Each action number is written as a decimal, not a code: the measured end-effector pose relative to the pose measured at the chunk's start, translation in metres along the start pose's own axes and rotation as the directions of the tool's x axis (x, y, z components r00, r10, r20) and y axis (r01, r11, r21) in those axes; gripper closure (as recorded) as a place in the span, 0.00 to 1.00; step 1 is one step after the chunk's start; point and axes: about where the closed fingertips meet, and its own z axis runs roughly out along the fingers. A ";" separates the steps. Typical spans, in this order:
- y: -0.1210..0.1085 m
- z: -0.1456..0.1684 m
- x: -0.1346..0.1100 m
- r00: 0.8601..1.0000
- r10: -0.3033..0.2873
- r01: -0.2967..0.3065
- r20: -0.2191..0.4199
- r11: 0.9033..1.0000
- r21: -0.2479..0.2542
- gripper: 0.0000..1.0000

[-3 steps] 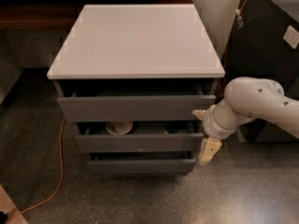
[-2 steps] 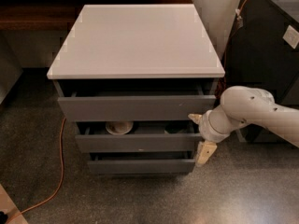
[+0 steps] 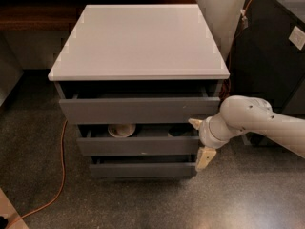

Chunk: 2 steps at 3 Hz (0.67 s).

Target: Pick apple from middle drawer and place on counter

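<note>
The middle drawer (image 3: pixel 138 145) of the grey cabinet is pulled out a little. In its gap I see a white bowl (image 3: pixel 120 129) and a dark shape (image 3: pixel 178 130) further right. The apple is hidden from view. The white counter (image 3: pixel 138 42) on top of the cabinet is bare. My gripper (image 3: pixel 199 141) is at the right end of the middle drawer's front. One cream fingertip (image 3: pixel 194 123) is above the front's top edge and the other (image 3: pixel 205 158) is below it, so the gripper is open and holds nothing.
The upper drawer (image 3: pixel 138 109) and the lowest drawer (image 3: pixel 142 169) also stand slightly out. An orange cable (image 3: pixel 61 175) runs over the floor at the left. A dark cabinet (image 3: pixel 274 46) stands at the right. A brown wooden shelf (image 3: pixel 33 13) is behind at the left.
My arm has moved a little left, bringing the gripper closer against the right end of the middle drawer's front. The drawers have not moved.
</note>
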 end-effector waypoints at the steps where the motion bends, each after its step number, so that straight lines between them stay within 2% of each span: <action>1: -0.001 0.036 -0.003 1.000 -0.013 0.013 0.017 1.000 0.006 0.00; 2: -0.003 0.068 -0.003 0.999 -0.030 0.030 0.037 1.000 0.005 0.00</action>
